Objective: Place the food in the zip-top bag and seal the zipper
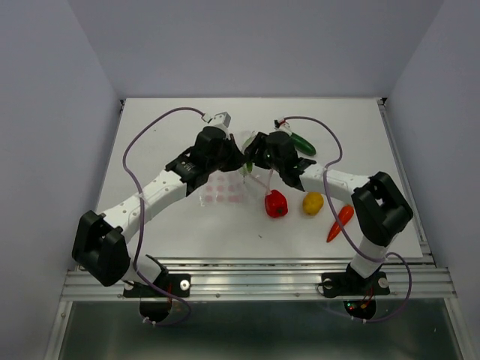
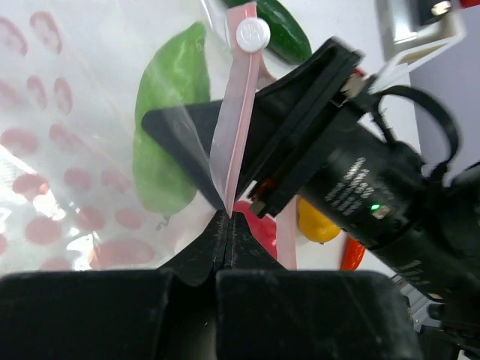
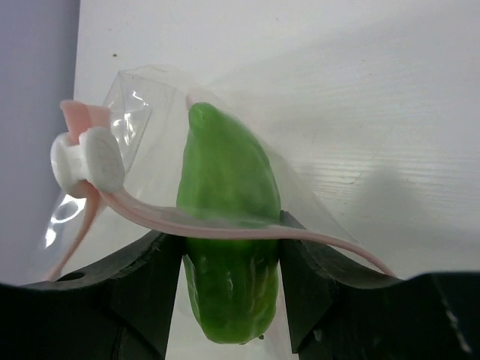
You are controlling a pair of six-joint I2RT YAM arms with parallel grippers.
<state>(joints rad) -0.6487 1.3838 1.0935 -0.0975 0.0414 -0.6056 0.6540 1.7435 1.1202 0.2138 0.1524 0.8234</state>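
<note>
The clear zip-top bag (image 1: 225, 189) with pink marks lies mid-table, its mouth lifted between both grippers. My left gripper (image 1: 237, 159) (image 2: 227, 223) is shut on the pink zipper (image 2: 234, 127) below its white slider (image 2: 253, 34). My right gripper (image 1: 253, 159) (image 3: 231, 251) is shut on the light green pod (image 3: 227, 176), whose upper half is inside the bag's mouth; the zipper (image 3: 225, 224) crosses in front of it. The pod shows through the plastic (image 2: 169, 112). The red pepper (image 1: 276, 203), yellow piece (image 1: 313, 202), carrot (image 1: 340, 223) and cucumber (image 1: 303, 142) lie on the table.
The white table (image 1: 165, 225) has a metal rail along its near edge (image 1: 255, 274). Grey walls enclose the back and both sides. Purple cables loop over both arms.
</note>
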